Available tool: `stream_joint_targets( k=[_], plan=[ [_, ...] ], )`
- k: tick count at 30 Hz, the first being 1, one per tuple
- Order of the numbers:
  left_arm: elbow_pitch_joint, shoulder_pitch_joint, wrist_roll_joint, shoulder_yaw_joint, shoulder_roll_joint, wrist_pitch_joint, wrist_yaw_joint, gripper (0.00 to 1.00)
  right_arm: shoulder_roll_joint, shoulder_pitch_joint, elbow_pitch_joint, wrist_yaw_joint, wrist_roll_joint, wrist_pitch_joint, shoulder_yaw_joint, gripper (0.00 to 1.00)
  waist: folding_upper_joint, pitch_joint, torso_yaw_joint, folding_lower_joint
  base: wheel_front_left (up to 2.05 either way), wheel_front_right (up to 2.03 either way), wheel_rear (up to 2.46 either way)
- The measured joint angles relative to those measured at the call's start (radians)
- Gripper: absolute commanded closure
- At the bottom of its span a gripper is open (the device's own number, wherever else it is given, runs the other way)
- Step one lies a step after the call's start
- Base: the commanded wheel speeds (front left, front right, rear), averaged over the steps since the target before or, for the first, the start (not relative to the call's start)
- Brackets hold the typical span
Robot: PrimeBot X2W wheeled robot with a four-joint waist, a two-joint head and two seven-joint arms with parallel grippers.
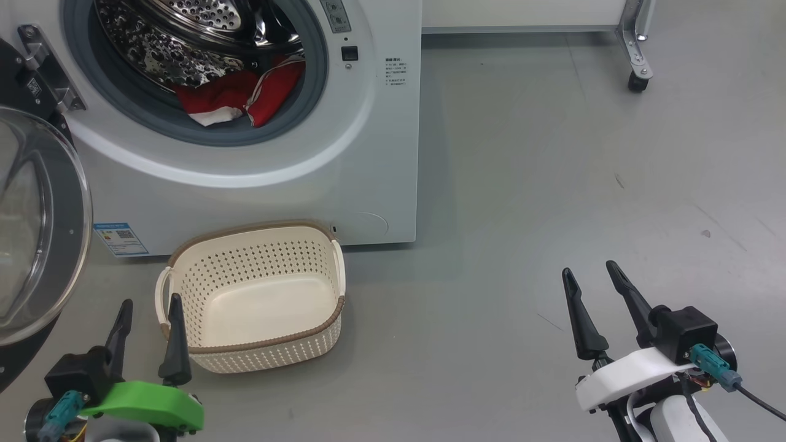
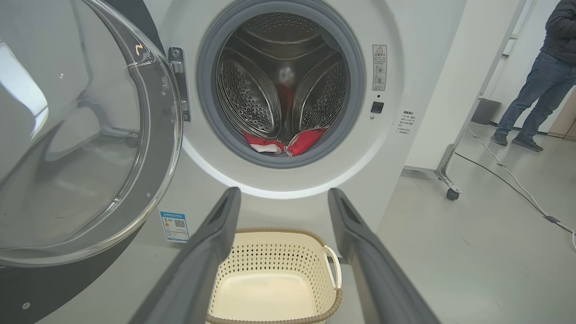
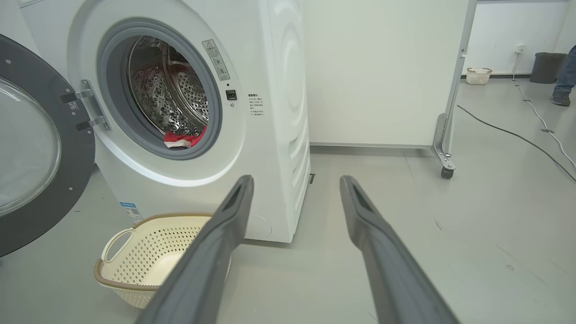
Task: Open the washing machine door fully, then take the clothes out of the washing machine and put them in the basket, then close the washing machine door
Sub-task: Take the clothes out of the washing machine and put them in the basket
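The white washing machine [image 1: 344,153] stands with its round door [image 1: 37,227] swung wide open to the left. Red and white clothes [image 1: 239,98] lie at the front of the steel drum, also seen as clothes [image 2: 288,143] and clothes [image 3: 182,139]. The cream basket [image 1: 258,353] sits empty on the floor in front of the machine, basket [image 2: 315,252], basket [image 3: 135,252]. My left gripper [image 1: 150,304] hovers open just left of the basket, nothing in it. Far to the right my right gripper [image 1: 589,273] is open and empty above bare floor.
Grey floor stretches to the right of the machine. A white partition on castor feet [image 1: 638,80] stands behind. A cable [image 3: 517,135] runs across the floor. A person's legs [image 2: 535,99] are at the far right, near a dark bin [image 3: 546,67] and a second small basket [image 3: 478,75].
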Motion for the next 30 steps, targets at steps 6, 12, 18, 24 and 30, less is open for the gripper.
stream_joint_targets(
  k=[6, 12, 18, 24, 30],
  plan=[
    [-0.004, 0.000, 0.000, 0.001, 0.000, 0.000, 0.000, 0.00, 0.001, 0.000, -0.004, 0.000, 0.000, 0.000, -0.001, 0.00, 0.0000, 0.008, 0.000, 0.0000, 0.00, 0.00, 0.00],
    [-0.006, 0.000, 0.000, 0.002, -0.001, 0.000, 0.000, 0.00, 0.001, 0.000, -0.007, 0.000, -0.001, 0.000, -0.002, 0.00, 0.0000, 0.014, 0.000, 0.0000, 0.00, 0.00, 0.00],
    [-0.008, 0.000, 0.000, 0.003, -0.002, 0.000, 0.000, 0.00, 0.002, 0.000, -0.007, 0.000, -0.002, 0.000, -0.002, 0.00, 0.0000, 0.019, 0.001, 0.0000, 0.00, 0.00, 0.00],
    [-0.010, 0.000, 0.000, 0.001, -0.002, 0.000, -0.001, 0.00, 0.006, 0.000, -0.007, 0.000, -0.003, 0.000, -0.003, 0.00, 0.0000, 0.022, 0.001, 0.0000, 0.00, 0.00, 0.00],
    [-0.010, 0.000, -0.005, -0.010, -0.002, 0.000, -0.001, 0.00, 0.009, 0.000, -0.006, 0.000, -0.003, 0.000, -0.003, 0.00, 0.0000, 0.022, 0.001, 0.0000, 0.08, -0.08, 0.00]
  ],
)
